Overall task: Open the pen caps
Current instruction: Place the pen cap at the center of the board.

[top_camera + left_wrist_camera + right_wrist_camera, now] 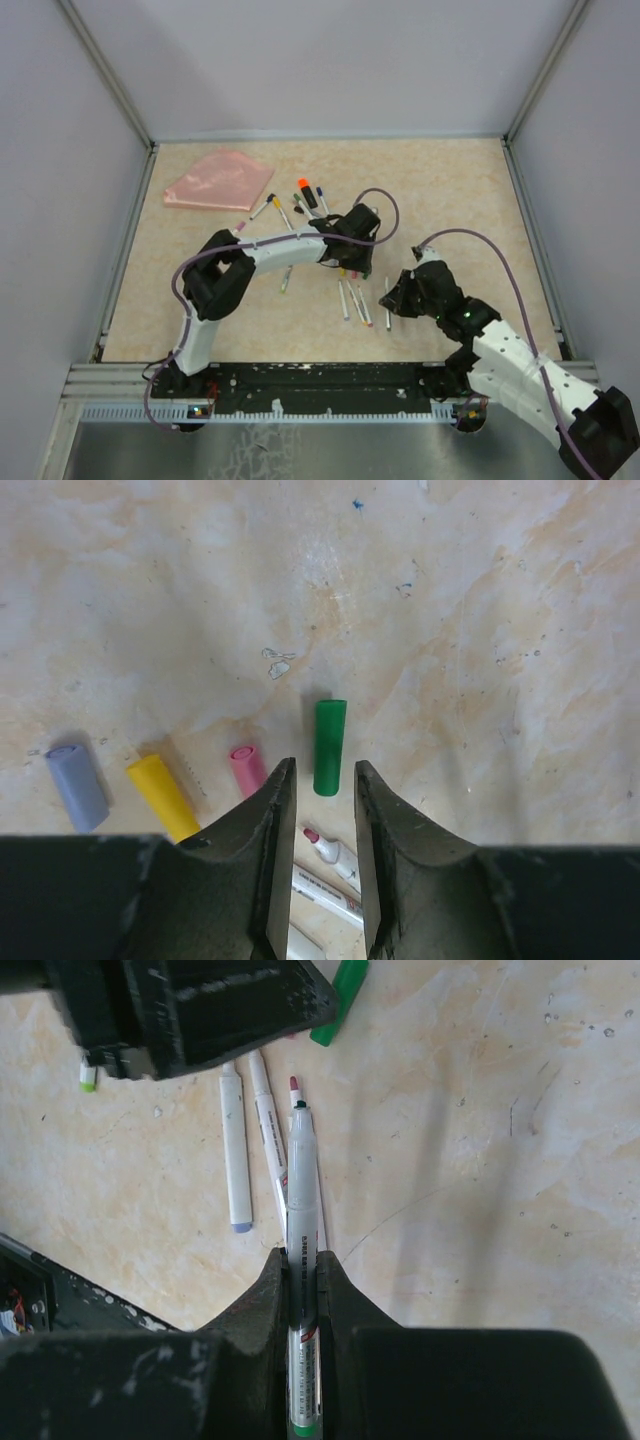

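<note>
In the left wrist view a green pen cap point(330, 742) lies flat on the table. Its near end shows between the tips of my open left gripper point(325, 766), with a gap on each side. To its left lie pink point(246, 767), yellow point(162, 795) and grey-blue point(76, 786) pen caps. My right gripper point(302, 1265) is shut on a grey-white pen point(301, 1175) with a bare tip, held low over the table. From above, the left gripper point(352, 262) hangs over the caps, and the right gripper point(392, 300) is just to its right.
Uncapped pens point(235, 1145) lie on the table between the two grippers. Several capped pens point(300, 205) lie behind the left arm, one with an orange cap point(303, 185). A flat pink pouch point(218, 180) sits at the back left. Metal frame posts border the table.
</note>
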`<state>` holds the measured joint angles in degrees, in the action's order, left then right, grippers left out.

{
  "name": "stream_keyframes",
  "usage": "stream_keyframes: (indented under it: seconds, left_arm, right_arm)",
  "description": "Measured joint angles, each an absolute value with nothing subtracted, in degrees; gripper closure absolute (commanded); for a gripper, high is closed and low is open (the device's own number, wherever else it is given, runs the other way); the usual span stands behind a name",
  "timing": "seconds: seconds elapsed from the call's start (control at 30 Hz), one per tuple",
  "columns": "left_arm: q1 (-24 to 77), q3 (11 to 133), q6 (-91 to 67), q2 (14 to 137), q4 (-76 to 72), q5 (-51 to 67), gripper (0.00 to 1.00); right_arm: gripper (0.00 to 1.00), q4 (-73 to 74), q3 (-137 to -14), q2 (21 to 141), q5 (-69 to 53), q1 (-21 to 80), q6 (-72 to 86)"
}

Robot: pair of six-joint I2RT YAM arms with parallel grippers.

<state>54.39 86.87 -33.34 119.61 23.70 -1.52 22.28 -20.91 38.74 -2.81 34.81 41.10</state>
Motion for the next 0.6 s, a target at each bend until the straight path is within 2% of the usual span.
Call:
stream_keyframes:
  seconds: [0.23, 0.3, 0.4, 0.5, 0.6]
  left_arm:
    - [54.39, 83.59, -30.94, 109.45, 23.94, -6.39, 0.65]
    - [54.39, 81.47, -29.95, 104.97, 23.75, -8.73, 0.62]
    - [54.39, 77.76, -28.69, 98.85, 23.49, -13.32, 0.5]
    - [54.39, 73.17, -27.99, 93.93, 23.44, -19.92, 0.27]
    - [54.33, 68.4, -27.77, 90.43, 23.51, -26.09, 0.18]
  right_arm:
    - [1.0, 20.4, -20.34, 44.45, -3.97, 34.81, 40.58]
    - [1.0, 19.84, -20.34, 46.35, -4.14, 34.81, 40.12]
    - [1.0, 18.9, -20.36, 49.1, -4.12, 34.81, 39.09]
    - [1.0, 18.35, -20.43, 52.23, -4.1, 34.81, 37.8]
    - [1.0, 18.09, -21.21, 55.75, -4.14, 34.81, 36.51]
